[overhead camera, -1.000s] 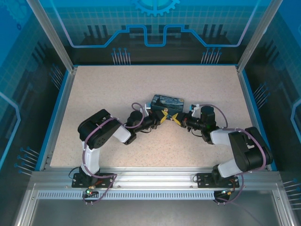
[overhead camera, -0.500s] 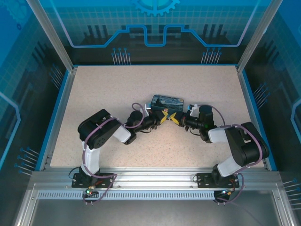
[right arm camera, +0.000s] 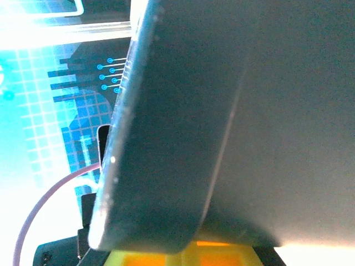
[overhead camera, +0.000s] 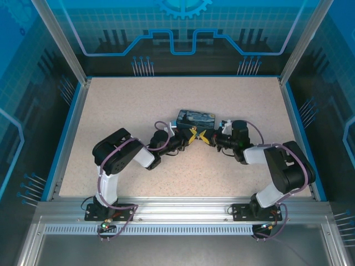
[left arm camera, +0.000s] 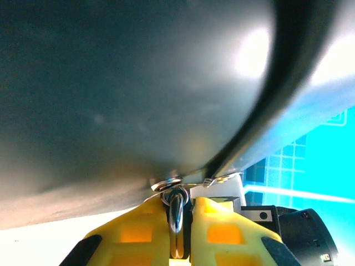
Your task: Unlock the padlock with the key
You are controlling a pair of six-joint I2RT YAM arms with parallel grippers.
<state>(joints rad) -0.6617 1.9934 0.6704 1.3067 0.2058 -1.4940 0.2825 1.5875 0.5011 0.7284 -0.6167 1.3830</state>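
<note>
The dark box with the swirly painted lid lies mid-table. Both yellow-fingered grippers meet at its front edge: my left gripper from the left, my right gripper from the right. In the left wrist view the left gripper is shut on the padlock, a small dark piece with a shiny glint, whose thin wire loop hangs from the metal latch under the box. In the right wrist view the box looms close above the right gripper, whose fingers stand together. The key is hidden.
The speckled table is bounded by a blue rim and glass walls on three sides. A white block on the right wrist sits just right of the box. Both arms lie folded low across the table's near half.
My right gripper has pushed left and slightly away, closer in to the box's front edge. The box has nudged a little left and back. The left arm has held still.
</note>
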